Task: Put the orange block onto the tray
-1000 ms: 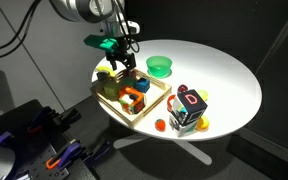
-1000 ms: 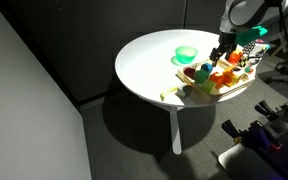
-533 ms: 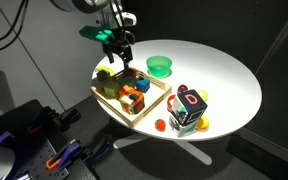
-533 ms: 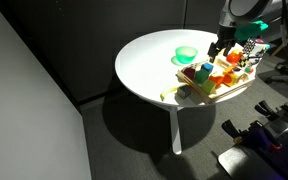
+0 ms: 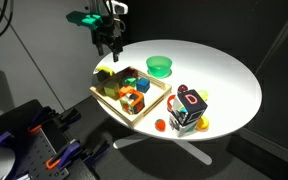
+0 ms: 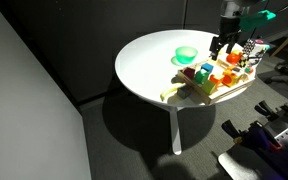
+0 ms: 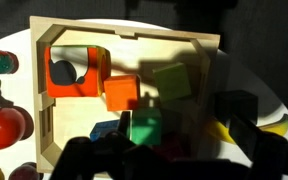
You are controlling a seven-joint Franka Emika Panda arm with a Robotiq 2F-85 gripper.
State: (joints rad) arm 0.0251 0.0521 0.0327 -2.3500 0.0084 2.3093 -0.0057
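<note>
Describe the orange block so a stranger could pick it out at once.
On the round white table sits a square light-wood tray full of coloured blocks. Near its middle in the wrist view lies the orange block, between a bigger orange-red block and an olive-green block. Unlike the orange-red one, it is small and plain, with no black-and-white markings.
</note>
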